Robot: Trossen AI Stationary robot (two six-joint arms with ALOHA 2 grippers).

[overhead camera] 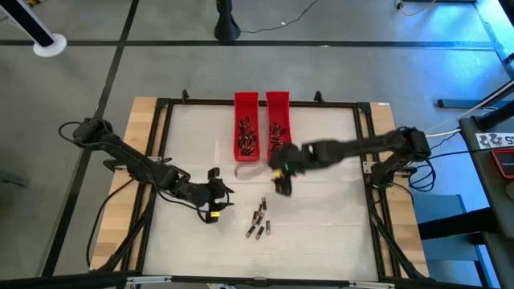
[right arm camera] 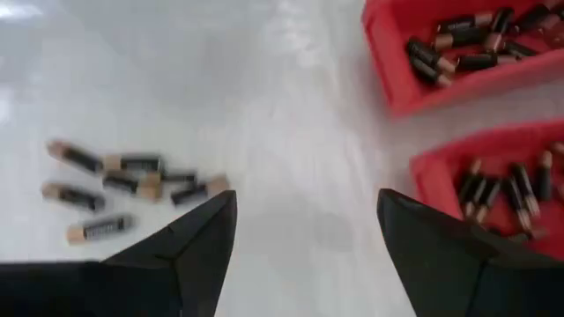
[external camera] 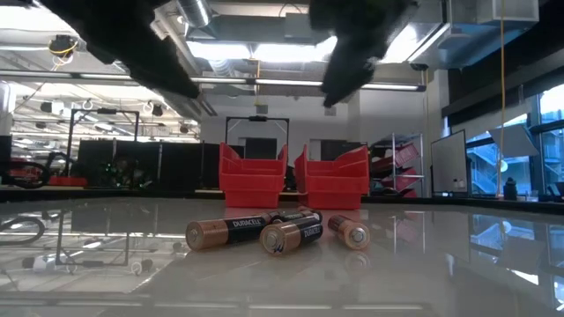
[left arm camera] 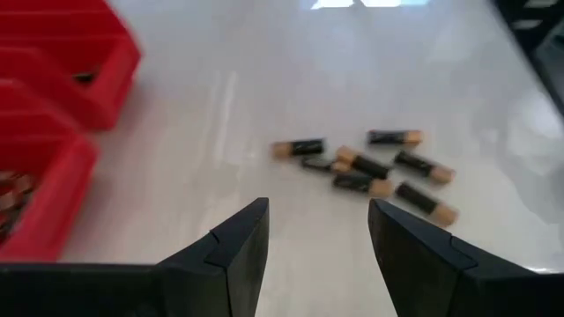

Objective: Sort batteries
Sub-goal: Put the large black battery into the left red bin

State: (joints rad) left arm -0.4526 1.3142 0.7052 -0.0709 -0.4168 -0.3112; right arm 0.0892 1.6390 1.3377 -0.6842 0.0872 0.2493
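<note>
Right gripper [overhead camera: 283, 181], fingers spread and empty, hangs just beside the right red tray [overhead camera: 278, 104]; left gripper [overhead camera: 214, 201] waits, fingers parted, empty. Loose batteries [overhead camera: 259, 218] lie at its four o'clock on the worktop [overhead camera: 329, 217]. The next pick wants one battery singled out, fingers straddling its width.

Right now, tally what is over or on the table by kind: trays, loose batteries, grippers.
Red trays: 2
Loose batteries: 7
Grippers: 2, the left gripper and the right gripper
Total: 11, leaving out batteries inside the trays
</note>
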